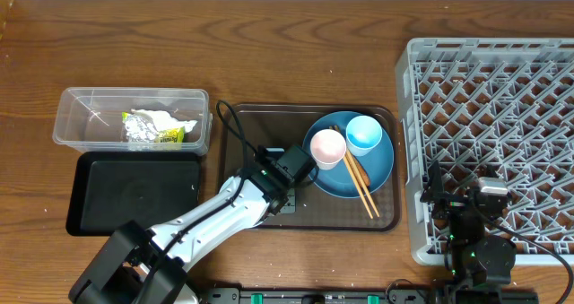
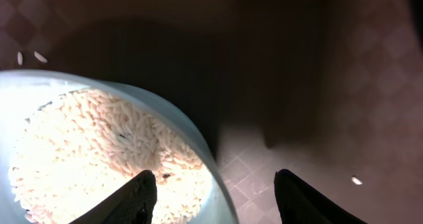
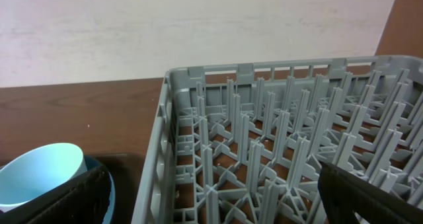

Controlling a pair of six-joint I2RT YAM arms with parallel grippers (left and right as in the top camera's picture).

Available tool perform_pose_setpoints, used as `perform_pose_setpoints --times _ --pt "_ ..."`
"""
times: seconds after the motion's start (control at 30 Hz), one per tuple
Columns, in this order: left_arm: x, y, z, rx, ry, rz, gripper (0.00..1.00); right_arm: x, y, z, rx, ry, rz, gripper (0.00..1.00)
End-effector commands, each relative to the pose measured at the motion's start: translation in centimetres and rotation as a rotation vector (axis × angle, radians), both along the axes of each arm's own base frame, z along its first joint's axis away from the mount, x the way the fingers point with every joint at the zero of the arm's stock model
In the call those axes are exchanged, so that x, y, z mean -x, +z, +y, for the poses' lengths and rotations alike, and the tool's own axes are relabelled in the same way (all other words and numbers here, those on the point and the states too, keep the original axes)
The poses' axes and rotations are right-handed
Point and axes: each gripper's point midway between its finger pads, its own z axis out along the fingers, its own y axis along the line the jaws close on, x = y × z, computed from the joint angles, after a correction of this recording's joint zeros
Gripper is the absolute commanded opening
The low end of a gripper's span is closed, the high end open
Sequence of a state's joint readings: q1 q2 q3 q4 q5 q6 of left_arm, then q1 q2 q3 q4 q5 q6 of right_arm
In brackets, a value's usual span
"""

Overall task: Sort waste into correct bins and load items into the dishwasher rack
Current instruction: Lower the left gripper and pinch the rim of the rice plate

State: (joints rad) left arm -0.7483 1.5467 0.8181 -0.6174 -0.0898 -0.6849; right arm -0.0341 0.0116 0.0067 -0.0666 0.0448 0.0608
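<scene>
**Left pincer astride the rim of a rice-filled bowl on the serving tray**

A dark wooden table (image 1: pixel 296 44) carries everything. At its middle lies a brown serving tray (image 1: pixel 260 125), with a round blue plate (image 1: pixel 384 160) toward the tray's right edge. A white cup (image 1: pixel 327 147) stands at the plate's left rim. A pale blue cup (image 1: pixel 363 134) stands just beside it, toward the far right. Brown chopsticks (image 1: pixel 360 186) slant across the plate toward the tray's near right corner.

The left gripper (image 1: pixel 308 167) reaches in over the tray from the near left. Its fingers (image 2: pixel 139 196) stand apart astride a separate bowl's rim, one over the rice grains (image 2: pixel 92 151) that fill the bowl, the other outside the wall. Neither is seen pressing on the rim, but the pincer is closing. A few loose grains lie on the tray floor around the bowl. A black cable (image 1: pixel 229 125) loops over the tray's far left corner.

Toward the table's left edge sits a clear tub (image 1: pixel 76 116) holding a crumpled foil wrapper (image 1: pixel 143 129) and white tissue (image 1: pixel 170 118). A shallow black tray (image 1: pixel 134 192) lies just on its near side.

Along the right edge stands a large grey rack (image 1: pixel 502 98) with a lattice base. The right gripper (image 3: pixel 211 178) hovers over its near left corner, jaws spread wide with nothing between them. A pale wall (image 3: pixel 198 26) rises behind the table's far edge.
</scene>
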Motion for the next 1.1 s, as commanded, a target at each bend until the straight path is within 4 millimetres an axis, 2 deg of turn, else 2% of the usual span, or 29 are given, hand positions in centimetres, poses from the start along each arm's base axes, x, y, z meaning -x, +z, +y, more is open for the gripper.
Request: perform_pose_setpoints --times 0.0,0.2,0.37,0.63,0.77,0.9,1.07 --pt "0.1 -0.4 0.7 -0.029 0.011 -0.008 0.59 0.0 0.0 0.4 -0.009 0.013 -0.003 1.0" --pt "0.0 -0.3 0.8 -0.034 0.012 -0.013 0.44 0.0 0.0 0.4 -0.009 0.013 -0.003 0.99" --pt "0.1 -0.4 0.8 -0.041 -0.008 -0.01 0.42 0.0 0.0 0.4 -0.009 0.013 -0.003 0.99" --pt "-0.3 -0.1 1.4 -0.073 -0.013 -0.033 0.32 0.0 0.0 0.4 -0.009 0.013 -0.003 0.99" --pt "-0.6 0.4 1.4 -0.072 -0.034 -0.054 0.22 0.0 0.0 0.4 -0.009 0.013 -0.003 0.99" --pt "-1.1 1.3 1.1 -0.066 -0.116 -0.082 0.2 0.0 0.0 0.4 -0.009 0.013 -0.003 0.99" --pt "-1.7 2.9 1.2 -0.034 -0.11 -0.126 0.19 0.0 0.0 0.4 -0.009 0.013 -0.003 0.99"
